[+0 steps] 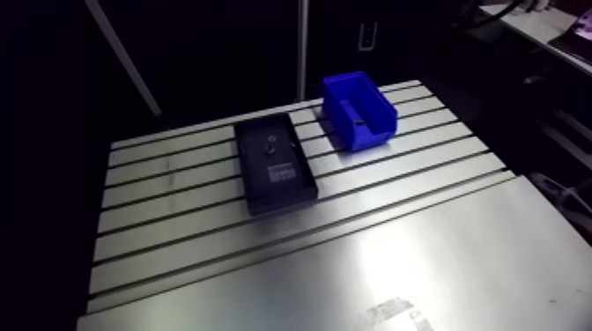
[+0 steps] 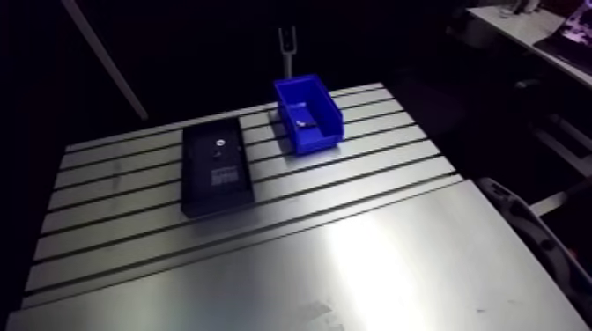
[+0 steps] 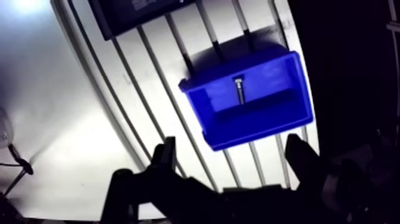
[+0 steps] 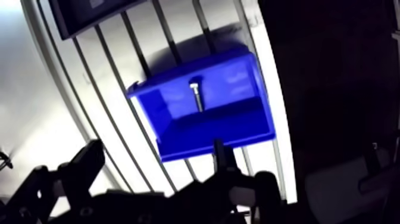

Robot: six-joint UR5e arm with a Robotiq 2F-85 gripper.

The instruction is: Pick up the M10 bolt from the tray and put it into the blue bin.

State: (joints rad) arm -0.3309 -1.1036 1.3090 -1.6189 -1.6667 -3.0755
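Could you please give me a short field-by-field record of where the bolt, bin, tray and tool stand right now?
bolt: lying on the floor of the blue bin
blue bin: on the table, beside the black tray, not touching it
tool: open, empty, above the bin
task: bolt already in bin

I see the table (image 1: 423,255) in two zones: a smooth plate nearest the arm view's camera and a slotted section beyond it, its dark slots running the table's width. Two items rest directly on the slotted section. The black tray (image 1: 264,189) lies flat, its long side across the slots. The blue bin (image 1: 374,134) stands upright just beside the tray, apart from it, towards the far edge.
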